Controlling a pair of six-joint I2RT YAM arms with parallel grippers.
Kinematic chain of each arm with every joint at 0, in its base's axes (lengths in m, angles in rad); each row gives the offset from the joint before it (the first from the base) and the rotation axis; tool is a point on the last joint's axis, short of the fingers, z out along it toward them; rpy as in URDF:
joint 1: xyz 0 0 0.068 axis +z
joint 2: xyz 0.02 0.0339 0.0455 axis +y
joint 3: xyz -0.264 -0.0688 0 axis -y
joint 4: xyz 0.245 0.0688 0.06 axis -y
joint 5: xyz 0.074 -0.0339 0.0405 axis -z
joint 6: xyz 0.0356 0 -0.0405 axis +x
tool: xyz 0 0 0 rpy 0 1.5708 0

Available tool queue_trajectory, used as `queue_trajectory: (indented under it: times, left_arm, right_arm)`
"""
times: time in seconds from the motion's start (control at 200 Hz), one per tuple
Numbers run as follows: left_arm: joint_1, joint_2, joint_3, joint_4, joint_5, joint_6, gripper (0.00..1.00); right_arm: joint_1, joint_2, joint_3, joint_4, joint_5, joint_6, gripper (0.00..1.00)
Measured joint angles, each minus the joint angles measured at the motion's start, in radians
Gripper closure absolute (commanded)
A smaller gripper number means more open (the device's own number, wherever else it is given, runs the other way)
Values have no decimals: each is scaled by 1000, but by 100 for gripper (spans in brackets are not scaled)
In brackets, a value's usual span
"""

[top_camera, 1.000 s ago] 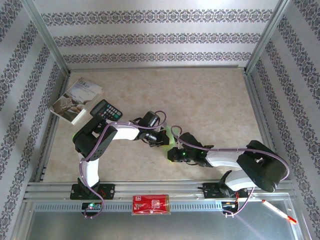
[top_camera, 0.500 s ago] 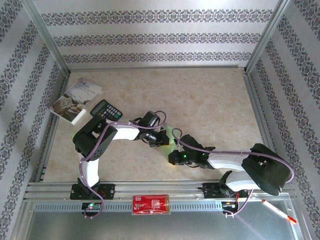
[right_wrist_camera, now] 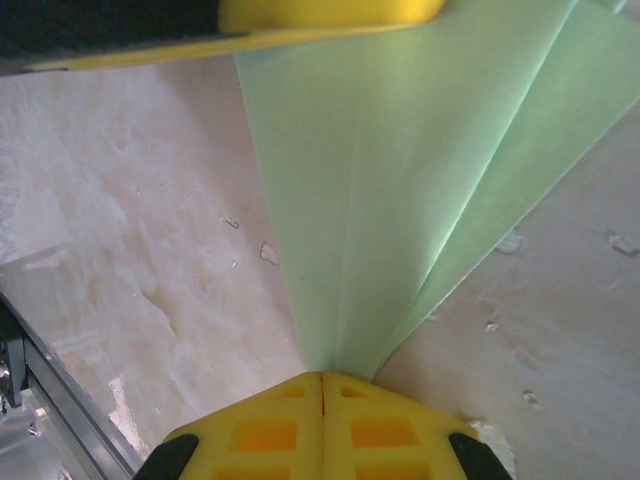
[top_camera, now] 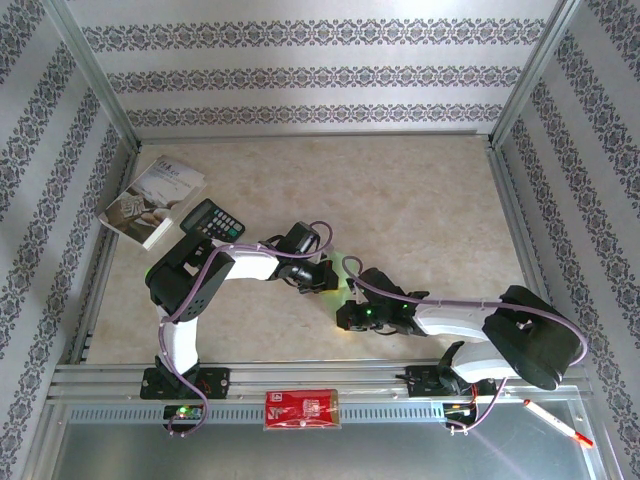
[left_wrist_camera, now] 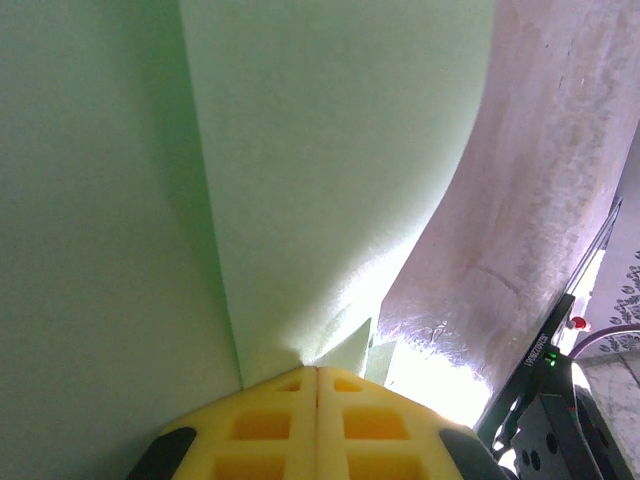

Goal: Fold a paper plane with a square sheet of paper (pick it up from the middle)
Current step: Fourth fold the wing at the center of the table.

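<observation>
The square sheet of paper (top_camera: 345,268), light green, is folded in layers and hangs between both grippers at mid-table. In the right wrist view it (right_wrist_camera: 400,170) tapers to a point with a centre crease and two stacked flaps. My right gripper (right_wrist_camera: 322,377) is shut on that point, its yellow pads pressed together. My left gripper (left_wrist_camera: 317,372) is shut on a fold of the paper (left_wrist_camera: 330,150), which curves up in front of the camera. From above, the left gripper (top_camera: 328,280) and the right gripper (top_camera: 347,306) sit close together over the paper.
A grey-white booklet (top_camera: 152,200) and a black calculator (top_camera: 212,220) lie at the back left. A red packet (top_camera: 302,409) sits on the near rail (top_camera: 380,380), and a red-and-white pen (top_camera: 558,423) lies at the near right. Metal frame posts edge the table.
The right arm's elbow has swung slightly right and its wrist has shifted a little toward the near edge, uncovering slightly more of the paper. The left arm has stayed put.
</observation>
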Motion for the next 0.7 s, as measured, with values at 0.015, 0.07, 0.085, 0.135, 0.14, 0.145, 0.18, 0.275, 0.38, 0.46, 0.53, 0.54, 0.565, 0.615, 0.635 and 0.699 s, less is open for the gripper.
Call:
queue_trajectory:
  times: [0.015, 0.07, 0.085, 0.135, 0.14, 0.145, 0.18, 0.275, 0.38, 0.46, 0.53, 0.54, 0.565, 0.615, 0.635, 0.699]
  left_arm:
    - [0, -2, 0, 0, -1, -2, 94]
    - [0, -5, 0, 0, -10, -5, 92]
    - [1, -6, 0, 0, -14, -7, 92]
    - [2, -12, 0, -1, -28, -12, 91]
    - [2, -13, 0, -1, -30, -11, 91]
    - [2, -15, 0, -1, -31, -12, 91]
    - [2, -21, 0, -1, -40, -13, 90]
    - [4, -42, 0, -2, -61, -22, 85]
    - [11, -71, -3, -3, -74, -29, 84]
    - [16, -97, -11, -1, -76, -37, 86]
    - [14, -109, -22, 7, -72, -54, 92]
    - [14, -110, -24, 9, -71, -55, 93]
    - [13, -110, -28, 10, -67, -61, 94]
    - [8, -108, -35, 11, -59, -70, 96]
    - [6, -107, -37, 11, -55, -76, 97]
    - [-5, -96, -39, 12, -41, -84, 98]
  right_arm:
    - [-5, 0, 0, -1, -2, -2, 96]
    - [-19, 2, 3, -5, -13, -8, 96]
    - [-24, 4, 5, -10, -16, -12, 96]
    - [-38, 9, 17, -26, -23, -24, 96]
    - [-39, 10, 18, -28, -24, -27, 96]
    - [-40, 11, 19, -29, -24, -28, 97]
    - [-48, 15, 26, -39, -31, -36, 97]
    - [-64, 21, 36, -60, -48, -69, 97]
    - [-76, 28, 40, -65, -69, -101, 97]
    - [-83, 33, 44, -69, -80, -119, 97]
    - [-87, 36, 45, -71, -88, -131, 97]
    - [-89, 36, 45, -71, -90, -132, 98]
    - [-90, 37, 45, -71, -94, -135, 98]
    - [-90, 38, 46, -71, -95, -138, 98]
    - [-90, 39, 47, -71, -95, -139, 98]
    - [-90, 38, 47, -72, -95, -142, 98]
